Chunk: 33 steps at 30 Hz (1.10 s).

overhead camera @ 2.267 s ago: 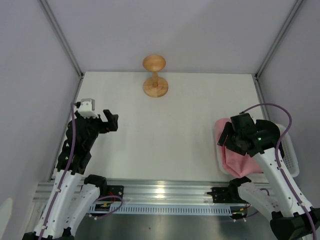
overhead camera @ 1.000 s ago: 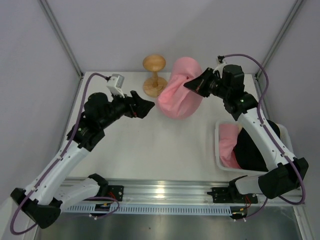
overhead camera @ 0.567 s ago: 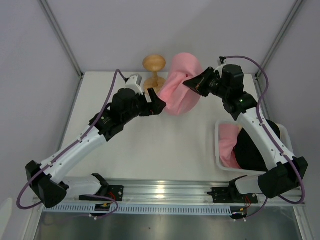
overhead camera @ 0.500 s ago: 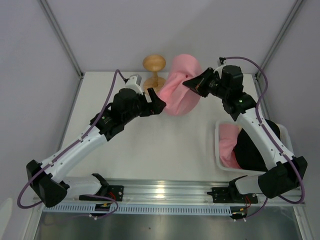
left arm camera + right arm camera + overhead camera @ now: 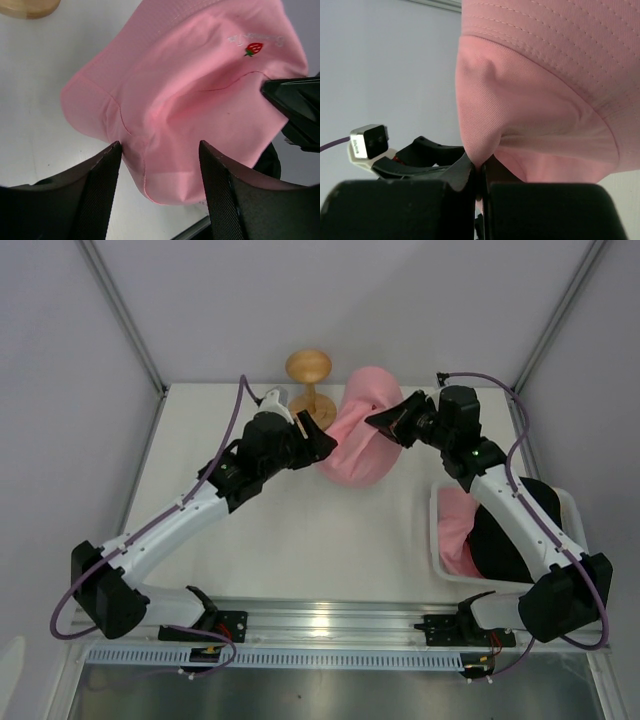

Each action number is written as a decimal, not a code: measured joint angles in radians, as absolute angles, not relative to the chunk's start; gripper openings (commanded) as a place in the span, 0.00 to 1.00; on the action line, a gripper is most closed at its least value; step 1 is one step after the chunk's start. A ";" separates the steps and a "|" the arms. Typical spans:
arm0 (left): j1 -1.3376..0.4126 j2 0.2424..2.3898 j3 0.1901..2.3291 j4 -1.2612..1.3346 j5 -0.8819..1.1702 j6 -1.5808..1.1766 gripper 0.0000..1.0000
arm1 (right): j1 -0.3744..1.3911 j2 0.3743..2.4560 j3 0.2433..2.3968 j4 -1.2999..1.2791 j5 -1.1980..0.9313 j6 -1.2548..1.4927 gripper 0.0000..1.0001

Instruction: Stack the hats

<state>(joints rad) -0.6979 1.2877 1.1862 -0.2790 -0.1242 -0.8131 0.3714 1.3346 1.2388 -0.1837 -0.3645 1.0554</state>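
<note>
The pink hat [image 5: 356, 448] hangs above the table's back middle, with my right gripper [image 5: 386, 421] shut on a fold of its fabric. In the right wrist view the pinch [image 5: 480, 169] shows, the pink hat [image 5: 545, 90] bulging above it. My left gripper [image 5: 327, 444] is at the hat's left side, open. In the left wrist view the lower brim of the pink hat [image 5: 200, 95] sags between the fingers of the left gripper [image 5: 159, 150], which stand apart on either side. A black hat [image 5: 505, 540] lies in the basket. No beige hat shows.
A wooden round-topped stand [image 5: 310, 390] is at the back, just left of the hanging hat. A white basket [image 5: 577, 506] at the right edge holds the black hat and some pink fabric [image 5: 455, 530]. Grey walls close in the table's sides and back.
My left arm has reached right to the pink hat and its jaws have narrowed around the brim. The right gripper has lifted the hat, still shut on it.
</note>
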 measured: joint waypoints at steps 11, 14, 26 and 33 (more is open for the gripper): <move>-0.710 1.381 1.211 -0.317 -0.104 -0.867 0.23 | 0.371 1.327 1.236 -0.140 -0.364 1.073 0.00; -0.713 1.395 1.225 -0.316 -0.103 -0.873 0.01 | 0.371 1.327 1.236 -0.137 -0.363 1.073 0.00; -0.628 1.414 1.548 -0.434 -0.202 -0.690 0.01 | 0.316 1.504 1.441 -0.194 -0.385 0.982 0.00; -0.546 1.531 1.780 -0.467 -0.217 -0.620 0.01 | 0.320 1.778 1.755 -0.155 -0.464 0.990 0.00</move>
